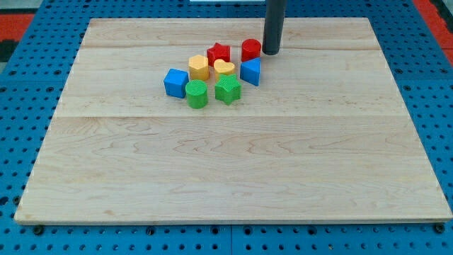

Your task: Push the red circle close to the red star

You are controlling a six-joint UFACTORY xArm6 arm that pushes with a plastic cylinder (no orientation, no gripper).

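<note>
The red circle [250, 49] sits near the top middle of the wooden board [233, 163]. The red star [219, 53] lies just to its left, with a small gap between them. My tip [271, 52] is right beside the red circle's right side, touching or nearly touching it. The rod rises out of the view's top.
A cluster lies below the red blocks: a yellow block [199, 67], a yellow heart [224, 69], a blue triangle-like block [250, 71], a blue cube [175, 82], a green cylinder [197, 93] and a green star [227, 89]. Blue pegboard surrounds the board.
</note>
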